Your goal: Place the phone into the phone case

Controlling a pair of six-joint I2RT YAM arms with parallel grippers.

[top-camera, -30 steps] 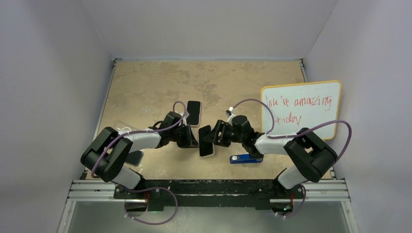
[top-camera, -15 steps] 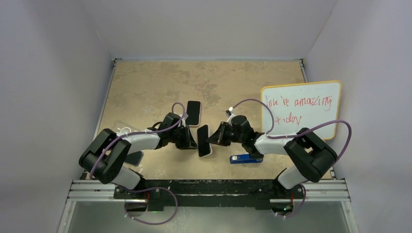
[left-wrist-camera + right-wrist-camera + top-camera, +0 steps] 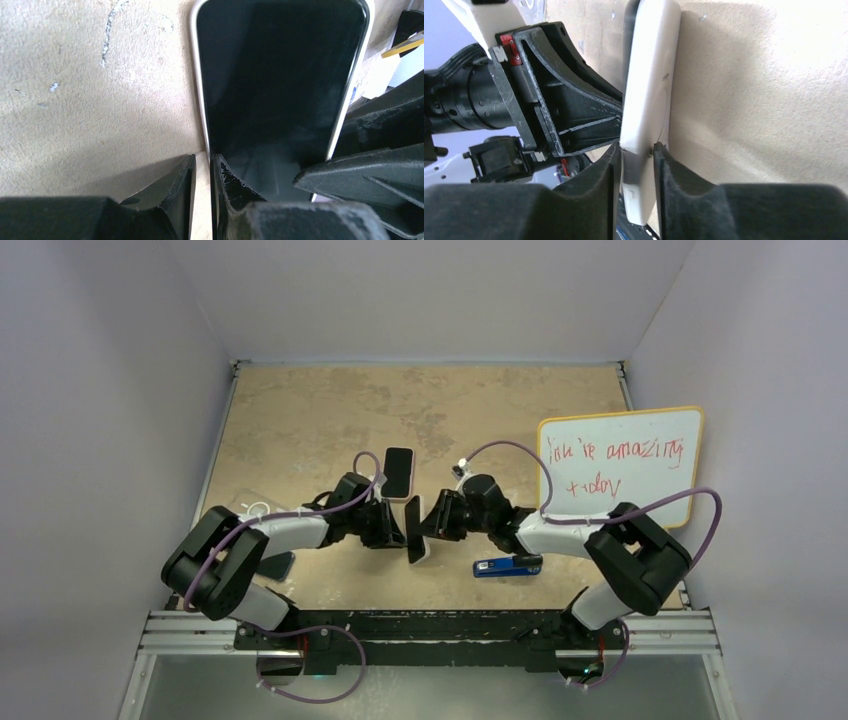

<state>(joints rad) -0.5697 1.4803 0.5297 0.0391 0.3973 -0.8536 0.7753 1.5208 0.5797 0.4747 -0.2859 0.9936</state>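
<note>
**Nearly home: phone stands in its case, gripped from both sides**

Seemingly the phone [image 3: 280,95] already sits inside the white phone case [image 3: 649,90]. From the left wrist, a pale rim runs round three sides of the dark screen. From the right wrist, a dark edge stands a little proud of the case at its far end. I judge that one corner is not yet pressed in, and seating it is what remains.

The pair is held on edge between the arms, over the table [image 3: 300,420] or touching it; I cannot tell which. The left gripper [image 3: 203,162] is pinched on one long edge, with one finger on the screen side. The right gripper [image 3: 637,148] is clamped on the opposite long edge.

Compared with a second ago, the phone has turned from showing its face to nearly edge-on from above. It has also shifted slightly left, and the right gripper has followed it.

Nearby lie a second dark slab [image 3: 400,472], a blue object [image 3: 508,565] and a whiteboard [image 3: 618,465].
</note>
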